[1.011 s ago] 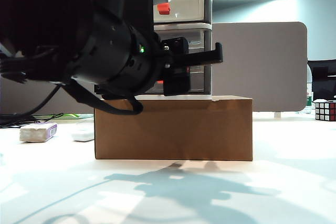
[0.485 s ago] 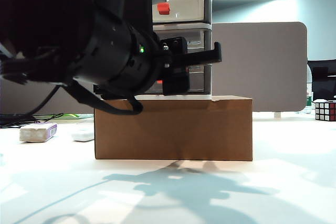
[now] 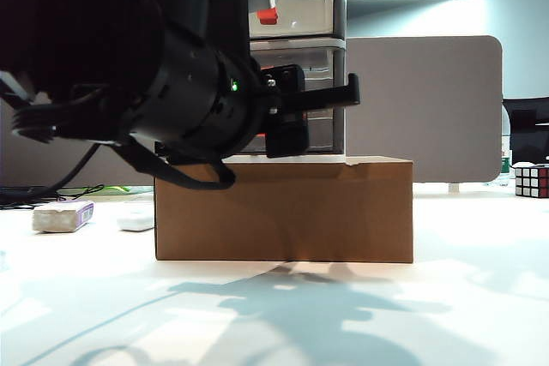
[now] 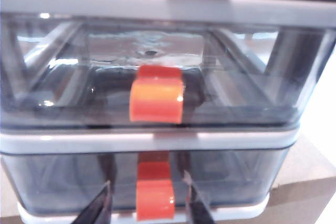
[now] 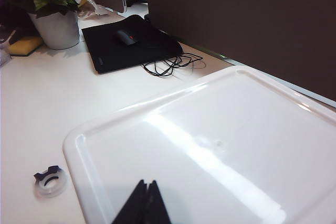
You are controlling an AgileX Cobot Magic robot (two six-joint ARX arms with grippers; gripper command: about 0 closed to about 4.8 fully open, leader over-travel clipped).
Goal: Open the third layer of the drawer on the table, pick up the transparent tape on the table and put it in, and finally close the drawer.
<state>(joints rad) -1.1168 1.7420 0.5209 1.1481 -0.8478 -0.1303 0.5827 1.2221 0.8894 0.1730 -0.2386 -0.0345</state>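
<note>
While the left gripper (image 4: 147, 203) stands with its fingers apart on both sides of the red-orange handle (image 4: 155, 199) of the third layer (image 4: 226, 177), nothing is clamped yet, and this is where the risk sits. If the fingers close too high or too shallow, they may slip off the small handle, and the pull opens nothing. The drawer (image 3: 300, 66) stands on a brown cardboard box (image 3: 283, 209), not on the table (image 3: 429, 315), so in my judgement a strong pull can drag the whole light cabinet forward or tip it off the box.

The right gripper (image 5: 143, 205) has its fingers pressed together and holds nothing above a white tray (image 5: 73, 142). The transparent tape (image 5: 51, 181) lies on the table at about nine o'clock from these fingertips, just beside the tray rim. A descent too close to the rim can knock the tape away.
</note>
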